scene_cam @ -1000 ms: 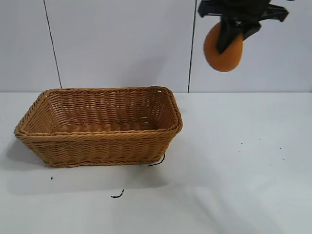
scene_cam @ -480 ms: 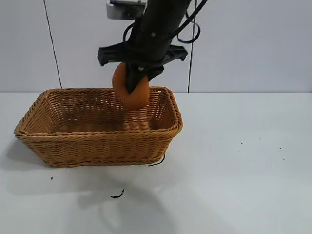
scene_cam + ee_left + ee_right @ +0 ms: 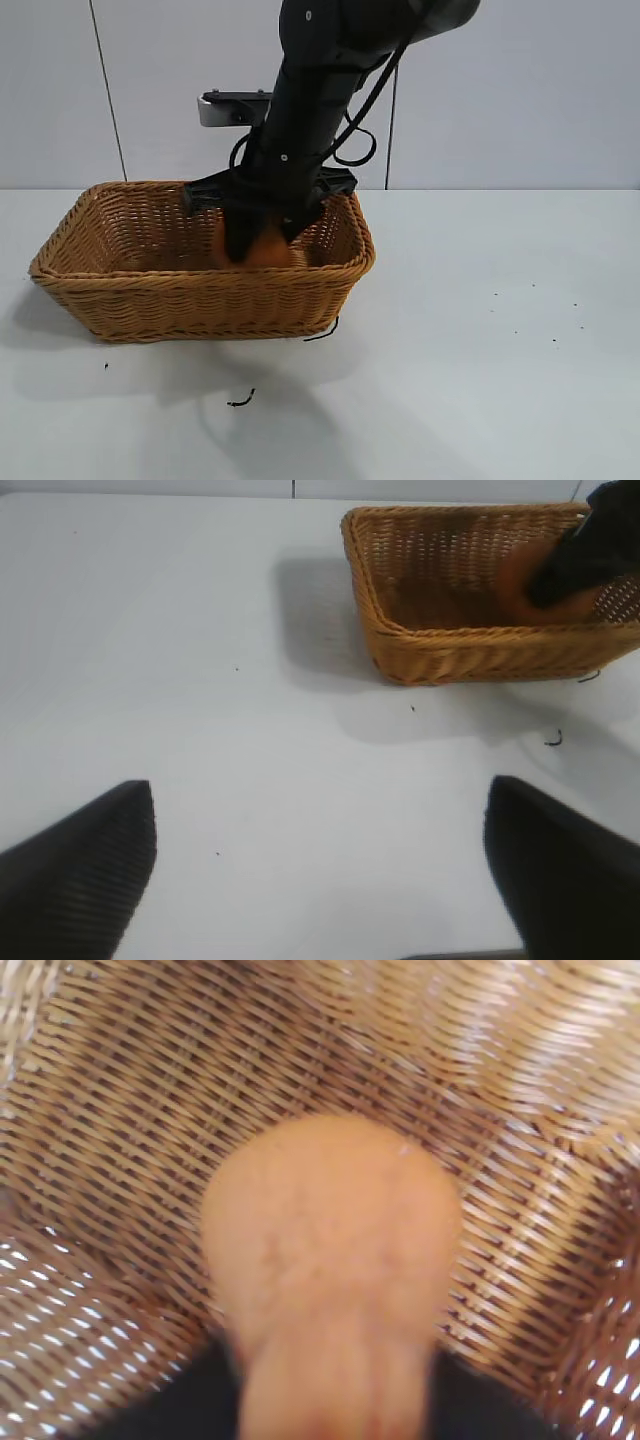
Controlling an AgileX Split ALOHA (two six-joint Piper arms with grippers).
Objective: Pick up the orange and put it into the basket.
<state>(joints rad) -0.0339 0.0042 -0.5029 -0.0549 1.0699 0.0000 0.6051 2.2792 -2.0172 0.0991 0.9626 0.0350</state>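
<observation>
The tan wicker basket stands on the white table at the left. My right gripper reaches down inside the basket, near its right end, shut on the dull-orange orange. The orange sits low, mostly below the front rim. In the right wrist view the orange fills the middle, just above the woven basket floor. The left wrist view shows the basket far off with the orange and the right gripper in it. My left gripper is open and empty over bare table.
Two black thread-like scraps lie on the table, one by the basket's front right corner, one in front. Small dark specks dot the table at the right. A white panelled wall stands behind.
My right arm has carried the orange from high at the right, leftward over the basket, then down into it. The basket has not moved.
</observation>
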